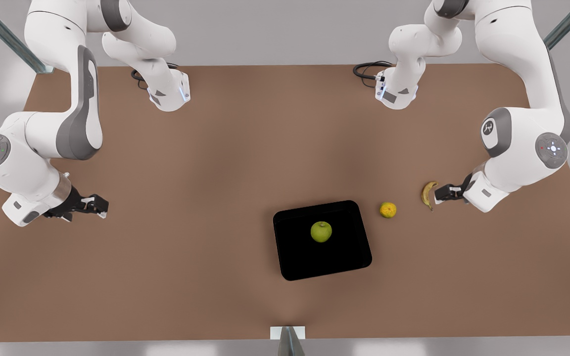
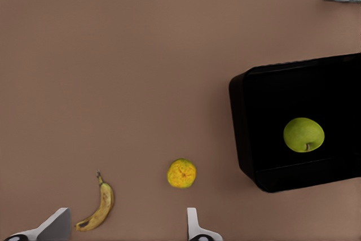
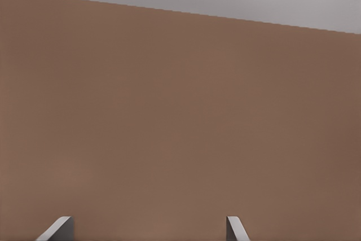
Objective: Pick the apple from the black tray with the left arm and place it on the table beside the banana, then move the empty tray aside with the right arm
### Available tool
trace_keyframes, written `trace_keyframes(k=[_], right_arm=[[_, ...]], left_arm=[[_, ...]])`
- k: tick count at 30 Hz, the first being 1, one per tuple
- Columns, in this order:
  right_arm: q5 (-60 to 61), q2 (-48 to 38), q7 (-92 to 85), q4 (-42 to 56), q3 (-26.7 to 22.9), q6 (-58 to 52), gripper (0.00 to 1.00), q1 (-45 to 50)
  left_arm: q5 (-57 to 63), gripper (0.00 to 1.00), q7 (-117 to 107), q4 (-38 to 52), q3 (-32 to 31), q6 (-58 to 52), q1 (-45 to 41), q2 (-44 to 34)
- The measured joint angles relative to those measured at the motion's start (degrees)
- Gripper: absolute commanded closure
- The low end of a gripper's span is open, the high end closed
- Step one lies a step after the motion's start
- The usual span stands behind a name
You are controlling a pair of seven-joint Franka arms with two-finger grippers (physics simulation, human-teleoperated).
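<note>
A green apple [image 1: 321, 231] [image 2: 303, 134] lies in the middle of the black tray [image 1: 347, 249] [image 2: 262, 111] on the brown table. To the front view's right of the tray lies a yellow banana [image 1: 428, 194] [image 2: 101, 207]. My left gripper [image 1: 442, 193] [image 2: 125, 231] hovers beside the banana, open and empty, well apart from the tray. My right gripper [image 1: 102, 204] [image 3: 148, 231] waits at the front view's left, open over bare table, with nothing between its fingers.
An orange [image 1: 388, 209] [image 2: 181, 173] sits between the tray and the banana. Black cables [image 1: 366, 69] lie near the arm bases at the far table edge. A small white block [image 1: 287, 332] stands at the near edge.
</note>
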Motion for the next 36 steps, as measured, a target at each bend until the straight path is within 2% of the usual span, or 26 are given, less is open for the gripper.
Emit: trace_keyframes(k=[4, 8, 11, 18, 21, 26, 36], right_arm=[[-0.1, 1.1, -0.6, 0.0, 0.0, 0.5, 0.00, 0.3], [0.0, 7.8, -1.1, 4.2, 0.0, 1.1, 0.00, 0.3], [-0.1, 7.0, -1.3, 6.8, 0.1, -0.3, 0.00, 0.4], [0.0, 6.3, -1.8, 7.8, -0.5, -3.7, 0.00, 0.1], [0.1, 6.4, -2.0, 7.8, -0.5, -4.3, 0.00, 0.1], [0.1, 6.4, -2.2, 8.0, -0.3, -4.8, 0.00, 0.2], [0.1, 6.5, -2.5, 8.1, -0.1, -5.1, 0.00, 0.3]], left_arm=[[-0.1, 0.00, 0.6, 1.5, -0.3, -0.2, -1.8, 0.8], [1.2, 0.00, -2.1, 3.3, -0.8, 1.7, -16.2, 6.9], [1.7, 0.00, -5.1, 3.5, -0.9, 4.1, -22.3, 12.9], [2.0, 0.00, -13.0, 4.4, -0.7, 10.5, -27.0, 20.9], [2.0, 0.00, -16.4, 11.1, -0.3, 12.6, -27.1, 25.5], [2.8, 0.00, -20.9, 13.0, 0.1, 16.9, -27.5, 29.6], [7.4, 0.00, -26.9, 11.9, 0.0, 20.2, -29.6, 31.7]])
